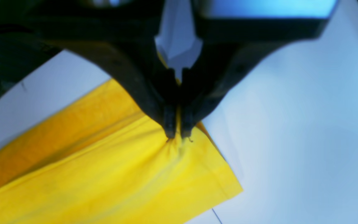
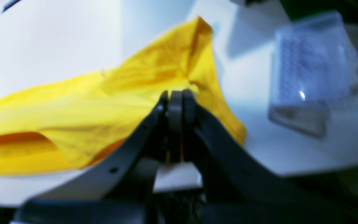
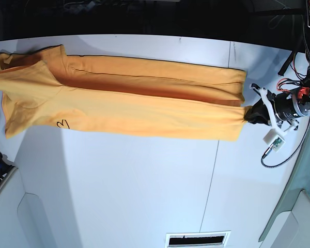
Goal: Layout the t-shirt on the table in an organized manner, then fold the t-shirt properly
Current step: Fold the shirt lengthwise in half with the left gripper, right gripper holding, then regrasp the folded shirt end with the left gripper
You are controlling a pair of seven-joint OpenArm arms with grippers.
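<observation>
Fabric stretches across the far half of the table [image 3: 144, 191]: the t-shirt [image 3: 124, 101], soft orange-yellow, is drawn out into a long band running from the left edge of the base view almost to the right edge. It is doubled lengthwise, with a darker shaded crease running along its length between the far strip and the near strip. At the left end the cloth bunches into a looser fold, and a small black line-drawn mark [image 3: 63, 123] shows near its lower edge. The left gripper [image 1: 177, 134] is clenched on the shirt's right-hand end, its dark fingertips pinched tight on a small gather of fabric from which wrinkles radiate; in the base view this arm sits at the table's right side with cables looping beside it. The right gripper [image 2: 176, 96] is also clamped, its jaws pressed together on yellow cloth at the opposite end, where the material rises to a peak beyond the jaws and drapes down on either side. A clear plastic box [image 2: 309, 71], blurred, stands on the white surface to the right of that gripper in its wrist view. A thin dark seam line [image 3: 215, 155] crosses the table near the left arm.
</observation>
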